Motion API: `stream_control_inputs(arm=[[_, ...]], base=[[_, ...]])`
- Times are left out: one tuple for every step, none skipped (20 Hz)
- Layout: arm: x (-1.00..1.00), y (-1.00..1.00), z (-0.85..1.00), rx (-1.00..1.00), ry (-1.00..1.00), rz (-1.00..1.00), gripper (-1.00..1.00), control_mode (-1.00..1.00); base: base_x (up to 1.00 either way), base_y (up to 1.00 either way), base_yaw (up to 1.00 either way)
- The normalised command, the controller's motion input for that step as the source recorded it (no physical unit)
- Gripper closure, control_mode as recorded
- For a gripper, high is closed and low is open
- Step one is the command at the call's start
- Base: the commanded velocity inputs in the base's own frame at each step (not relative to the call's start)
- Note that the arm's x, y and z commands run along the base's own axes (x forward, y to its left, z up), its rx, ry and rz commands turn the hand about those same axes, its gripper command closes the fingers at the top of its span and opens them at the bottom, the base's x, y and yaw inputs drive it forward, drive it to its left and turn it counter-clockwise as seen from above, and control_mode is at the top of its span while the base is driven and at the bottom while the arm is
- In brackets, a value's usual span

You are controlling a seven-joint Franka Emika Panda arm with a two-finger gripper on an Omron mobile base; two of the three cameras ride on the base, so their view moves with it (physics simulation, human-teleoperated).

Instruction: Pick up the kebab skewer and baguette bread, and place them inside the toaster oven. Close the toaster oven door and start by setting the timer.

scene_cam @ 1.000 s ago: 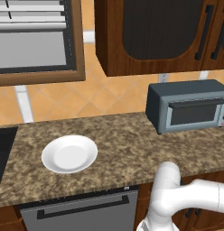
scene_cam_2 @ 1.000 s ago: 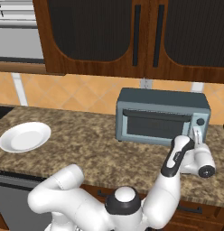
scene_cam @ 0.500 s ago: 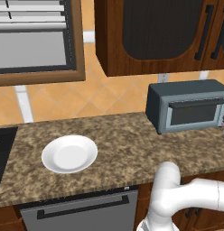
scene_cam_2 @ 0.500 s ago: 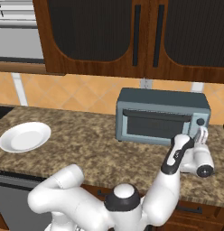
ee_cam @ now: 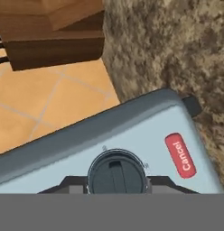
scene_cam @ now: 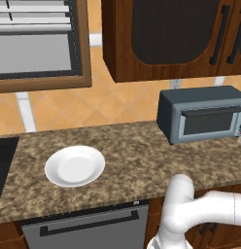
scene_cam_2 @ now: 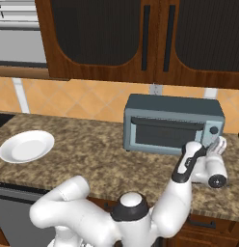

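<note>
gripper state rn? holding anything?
Gripper: at the toaster oven timer knob; open or shut cannot be told, and no skewer or bread shows in it.

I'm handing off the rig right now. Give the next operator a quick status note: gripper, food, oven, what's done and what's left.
Gripper: at the oven's right front, aimed at the timer dial; open or shut cannot be told.
Door: closed.
Plate: nothing on it. Skewer and baguette are not on the counter; presumably in the oven, but the dark glass hides the inside.
Done: door closed, apparently after loading.
Left: turn the dial; avoid the red Cancel button beside it.
</note>
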Motion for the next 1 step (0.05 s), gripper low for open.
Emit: stream_control_inputs(arm=[[0.0, 0.0, 0.0, 0.31, -0.01, -0.1, 1.0, -1.0]], base=[[0.0, 0.0, 0.0]])
